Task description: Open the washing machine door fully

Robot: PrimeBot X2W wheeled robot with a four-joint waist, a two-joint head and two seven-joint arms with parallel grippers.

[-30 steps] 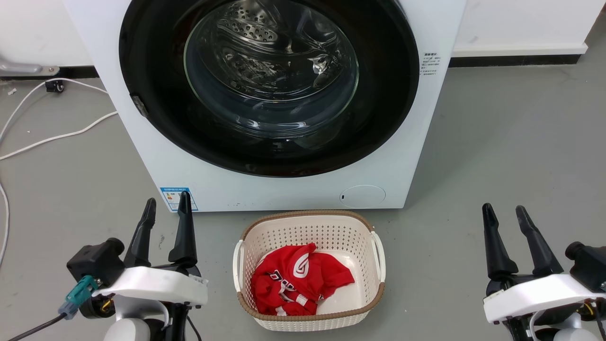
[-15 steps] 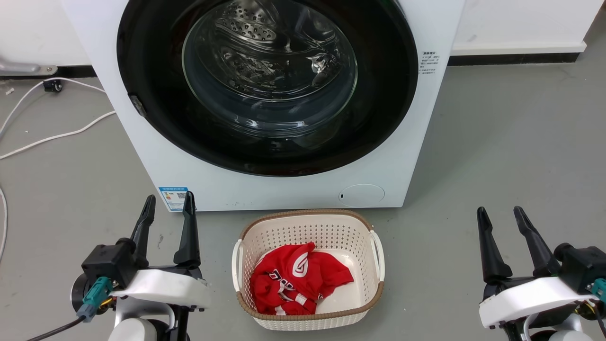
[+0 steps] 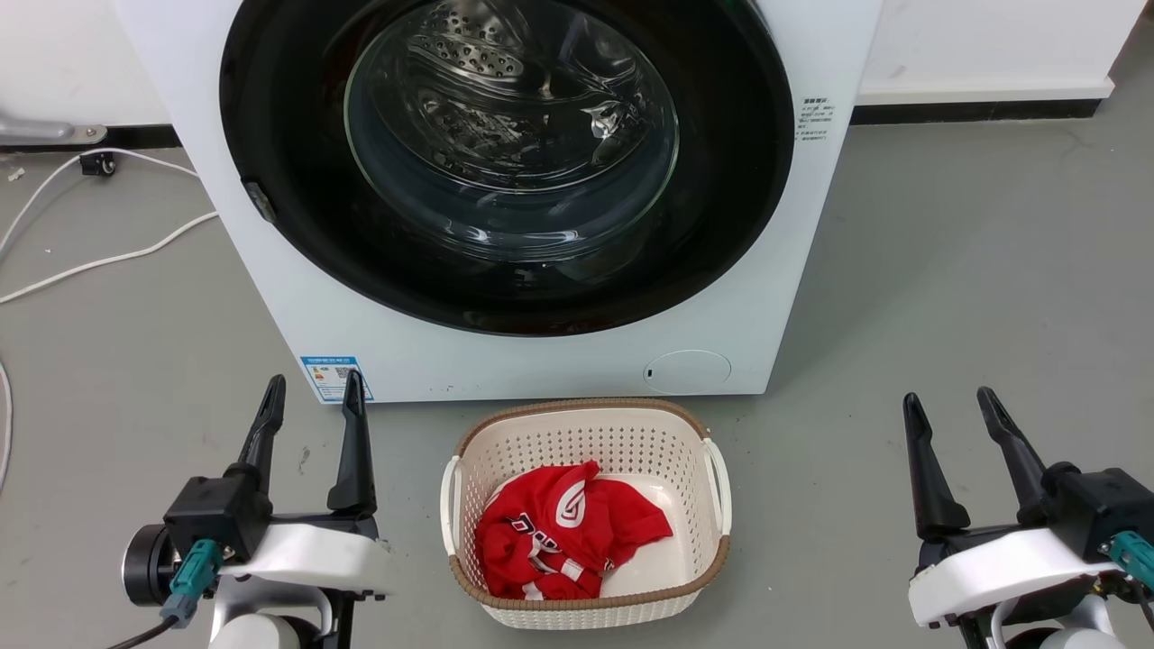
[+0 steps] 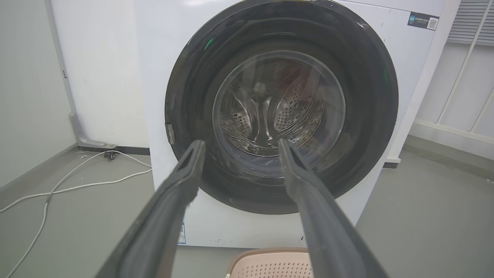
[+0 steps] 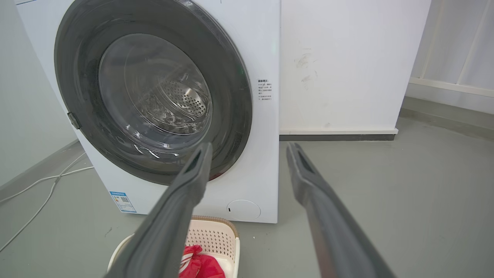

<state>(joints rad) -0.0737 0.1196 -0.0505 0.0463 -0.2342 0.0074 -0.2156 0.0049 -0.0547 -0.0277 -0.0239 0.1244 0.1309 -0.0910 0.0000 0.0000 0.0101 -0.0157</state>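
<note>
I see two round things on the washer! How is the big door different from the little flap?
The washing machine door is large, glossy black with clear glass; the round flap is small and plain white. The door sits high and central; the flap sits low. Both are round and look shut.

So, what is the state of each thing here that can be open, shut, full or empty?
washing machine door: shut.
round flap: shut.
left gripper: open, empty.
right gripper: open, empty.
basket: upright on the floor, holds a crumpled red garment.
</note>
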